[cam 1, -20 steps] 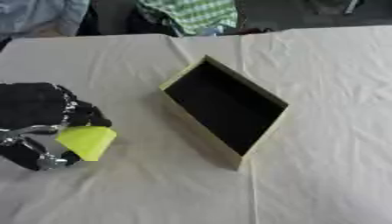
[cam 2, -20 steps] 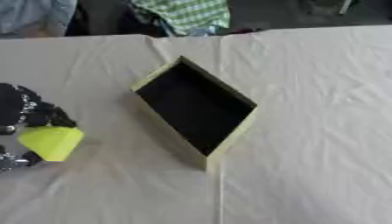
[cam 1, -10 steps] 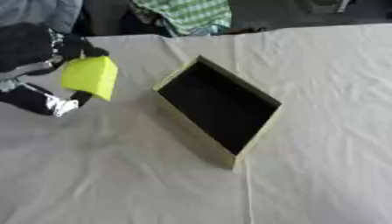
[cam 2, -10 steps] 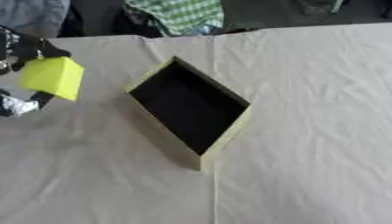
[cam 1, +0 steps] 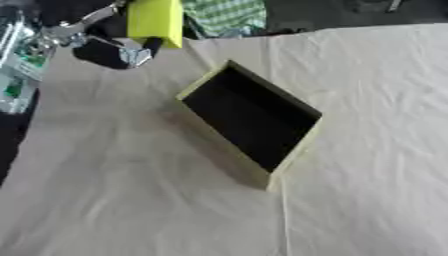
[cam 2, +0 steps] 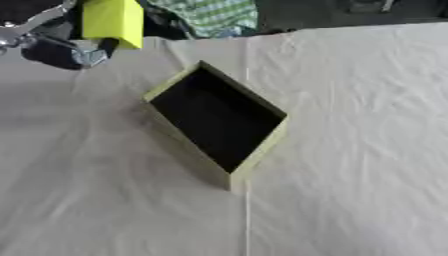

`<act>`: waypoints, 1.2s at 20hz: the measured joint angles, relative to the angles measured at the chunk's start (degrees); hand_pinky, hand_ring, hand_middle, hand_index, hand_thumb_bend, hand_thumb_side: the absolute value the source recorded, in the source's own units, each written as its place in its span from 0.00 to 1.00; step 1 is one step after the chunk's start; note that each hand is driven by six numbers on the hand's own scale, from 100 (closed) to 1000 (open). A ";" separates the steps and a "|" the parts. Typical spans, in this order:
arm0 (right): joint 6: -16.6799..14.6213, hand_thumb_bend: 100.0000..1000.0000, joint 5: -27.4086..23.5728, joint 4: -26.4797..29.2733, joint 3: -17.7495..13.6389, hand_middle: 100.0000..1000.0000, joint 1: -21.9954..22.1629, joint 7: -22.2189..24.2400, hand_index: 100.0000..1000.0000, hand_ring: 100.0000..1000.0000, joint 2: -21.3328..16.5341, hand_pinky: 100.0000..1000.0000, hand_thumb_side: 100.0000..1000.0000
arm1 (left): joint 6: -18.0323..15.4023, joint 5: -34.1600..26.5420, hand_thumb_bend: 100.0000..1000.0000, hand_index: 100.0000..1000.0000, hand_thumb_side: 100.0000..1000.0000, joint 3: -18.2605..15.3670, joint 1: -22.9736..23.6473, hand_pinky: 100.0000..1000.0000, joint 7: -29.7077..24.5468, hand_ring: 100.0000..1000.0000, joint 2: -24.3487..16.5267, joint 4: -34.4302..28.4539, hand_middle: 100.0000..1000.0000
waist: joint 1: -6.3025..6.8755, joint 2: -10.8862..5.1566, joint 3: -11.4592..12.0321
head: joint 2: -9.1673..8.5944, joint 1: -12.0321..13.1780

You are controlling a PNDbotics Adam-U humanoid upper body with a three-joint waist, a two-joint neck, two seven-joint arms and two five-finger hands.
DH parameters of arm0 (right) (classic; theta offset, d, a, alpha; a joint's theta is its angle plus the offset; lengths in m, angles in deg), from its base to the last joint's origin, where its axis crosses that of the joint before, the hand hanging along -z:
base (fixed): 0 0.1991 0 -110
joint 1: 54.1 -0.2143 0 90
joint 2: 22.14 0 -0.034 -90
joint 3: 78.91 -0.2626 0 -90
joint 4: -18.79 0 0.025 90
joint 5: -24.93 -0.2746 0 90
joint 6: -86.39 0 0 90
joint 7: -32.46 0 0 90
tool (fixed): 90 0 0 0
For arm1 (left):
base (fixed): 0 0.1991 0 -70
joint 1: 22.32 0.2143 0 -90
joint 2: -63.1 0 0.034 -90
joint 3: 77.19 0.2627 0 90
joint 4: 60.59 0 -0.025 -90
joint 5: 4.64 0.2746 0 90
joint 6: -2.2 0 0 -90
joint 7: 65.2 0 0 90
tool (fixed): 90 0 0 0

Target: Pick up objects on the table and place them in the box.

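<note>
Left hand carries the block high, short of the box.

The robot's black-and-silver left hand has its fingers curled round a bright yellow rectangular block, held in the air at its fingertip side. The shallow yellow-walled box with a dark inside sits on the cream tablecloth below and to the hand's right, well apart. Risks, as I judge them: released here, the block drops outside the box; coming in low, it could clip the near wall and shove the box askew. Right hand not visible.
</note>
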 measured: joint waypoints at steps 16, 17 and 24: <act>-0.15 0.00 -1.07 0.00 0.21 0.57 -2.02 0.18 0.82 0.57 2.68 0.76 0.68 | 1.26 10.29 0.00 0.34 0.49 -0.26 -1.84 0.36 8.05 0.19 13.18 8.01 0.27 | -0.02 0.07 -2.78 | -1.09 2.06; -0.16 0.00 -1.15 0.00 0.21 0.57 -2.03 0.18 0.82 0.57 2.81 0.76 0.68 | 1.12 10.32 0.00 0.34 0.48 -0.17 -1.84 0.36 7.93 0.19 13.57 8.56 0.27 | -0.02 0.07 -2.83 | -1.09 2.06; -0.22 0.00 -1.18 0.00 0.21 0.57 -2.04 0.14 0.82 0.57 2.93 0.76 0.68 | -0.58 8.61 0.00 0.39 0.41 0.62 -1.02 0.39 4.10 0.22 15.15 12.53 0.30 | -0.02 0.08 -2.84 | -1.10 1.80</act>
